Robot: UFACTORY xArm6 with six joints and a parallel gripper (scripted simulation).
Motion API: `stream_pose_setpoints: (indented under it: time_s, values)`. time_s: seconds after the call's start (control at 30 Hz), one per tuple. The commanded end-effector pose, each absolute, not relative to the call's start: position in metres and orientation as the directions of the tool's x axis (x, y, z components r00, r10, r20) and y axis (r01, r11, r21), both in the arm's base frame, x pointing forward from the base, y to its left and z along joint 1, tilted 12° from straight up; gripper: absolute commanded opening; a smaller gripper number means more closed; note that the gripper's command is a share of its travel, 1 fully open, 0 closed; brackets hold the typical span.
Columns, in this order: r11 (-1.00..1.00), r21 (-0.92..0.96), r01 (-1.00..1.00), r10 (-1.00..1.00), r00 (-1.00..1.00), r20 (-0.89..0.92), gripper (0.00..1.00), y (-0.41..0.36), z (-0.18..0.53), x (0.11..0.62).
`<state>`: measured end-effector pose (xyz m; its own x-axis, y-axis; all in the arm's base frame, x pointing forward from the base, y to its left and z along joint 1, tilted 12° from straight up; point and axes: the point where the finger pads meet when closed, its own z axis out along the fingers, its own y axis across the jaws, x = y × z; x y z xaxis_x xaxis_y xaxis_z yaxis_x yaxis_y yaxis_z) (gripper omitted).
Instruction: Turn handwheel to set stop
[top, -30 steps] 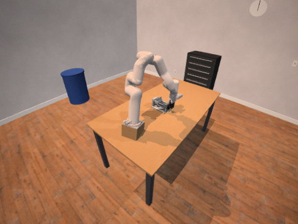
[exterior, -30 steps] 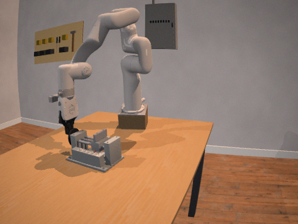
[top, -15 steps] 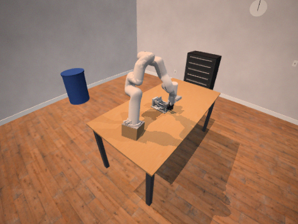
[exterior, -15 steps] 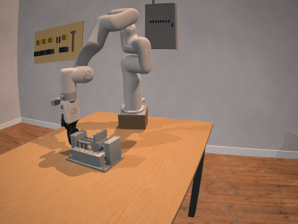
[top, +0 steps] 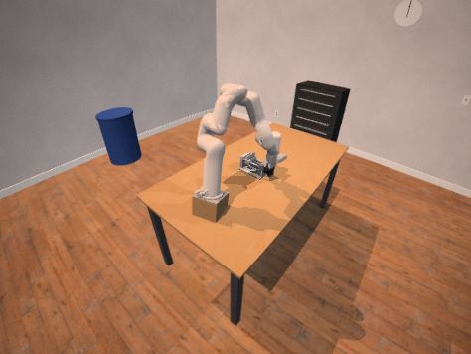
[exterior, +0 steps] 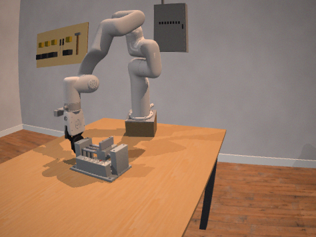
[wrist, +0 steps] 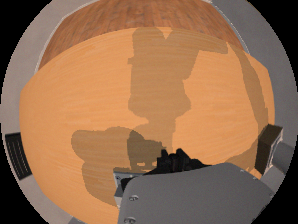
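A grey stop fixture (exterior: 101, 158) with rails, end plates and a scale on its front stands on the wooden table; it also shows in the top view (top: 254, 165). The handwheel sits at the fixture's end, behind the end plate, mostly hidden by my fingers. My gripper (exterior: 73, 140) points down at that end and is shut on the handwheel (top: 270, 170). In the wrist view a dark shadow (wrist: 174, 160) shows just above the grey end plate (wrist: 193, 212). The pointer and scale figures are too small to read.
The arm's base stands on a brown block (exterior: 141, 126) on the table. A black drawer cabinet (top: 318, 109) stands behind the table and a blue barrel (top: 118, 135) by the left wall. A tool board (exterior: 62, 44) and a grey box (exterior: 171, 27) hang on the wall.
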<state>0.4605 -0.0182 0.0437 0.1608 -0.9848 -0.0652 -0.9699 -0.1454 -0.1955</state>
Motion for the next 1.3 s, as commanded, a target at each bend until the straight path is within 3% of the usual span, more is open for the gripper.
stream_pose_setpoints:
  time_s: [0.0, 1.27]
  values:
    - [-0.145, -0.196, -0.970, -0.985, 0.161, -0.065, 0.06, -0.017, 0.040, 0.466]
    - [-0.145, -0.196, -0.970, -0.985, 0.161, -0.065, 0.06, -0.012, 0.058, 0.506]
